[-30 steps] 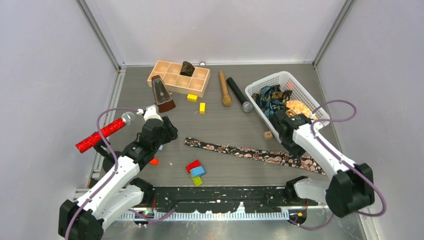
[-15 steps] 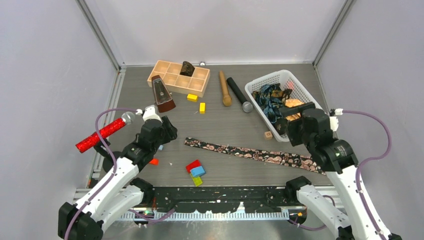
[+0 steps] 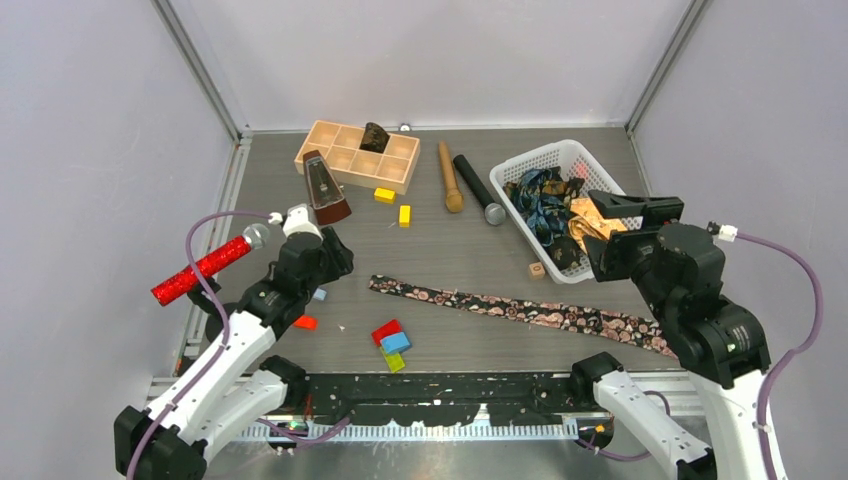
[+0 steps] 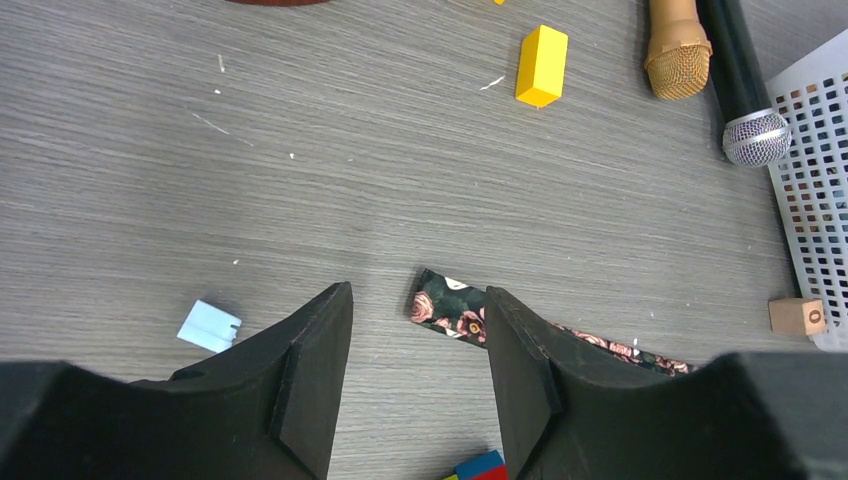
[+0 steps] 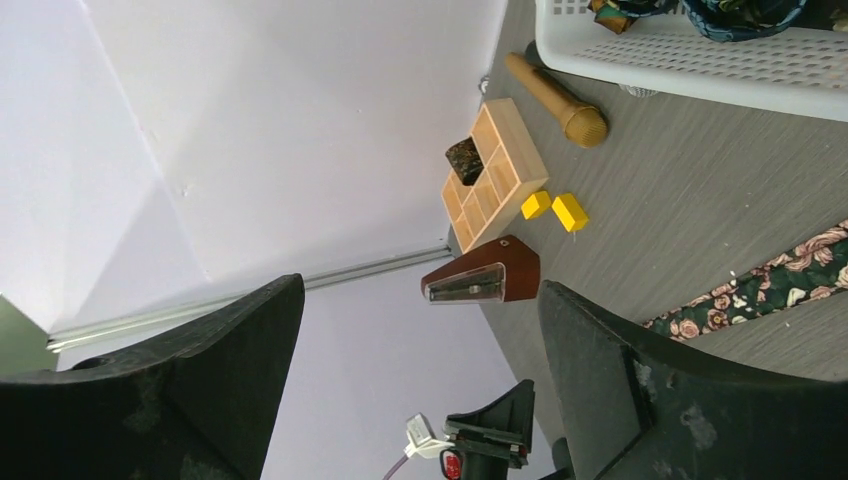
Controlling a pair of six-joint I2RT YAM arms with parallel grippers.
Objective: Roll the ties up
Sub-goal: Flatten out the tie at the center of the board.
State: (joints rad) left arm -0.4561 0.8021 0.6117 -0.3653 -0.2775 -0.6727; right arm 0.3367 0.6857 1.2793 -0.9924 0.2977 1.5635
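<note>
Left claw, centre-left: jaws apart, holding nothing, narrow end of the black paisley tie showing between them. Tie lies flat across counter centre. Right claw: spread wide, empty, beside white basket containing further ties.

Legible only on the small wooden cube, at four o'clock in the left wrist view and just beside the basket: a single dark character, "0" or perhaps the letter "O", on its upturned face, too small to read from the top camera.
</note>
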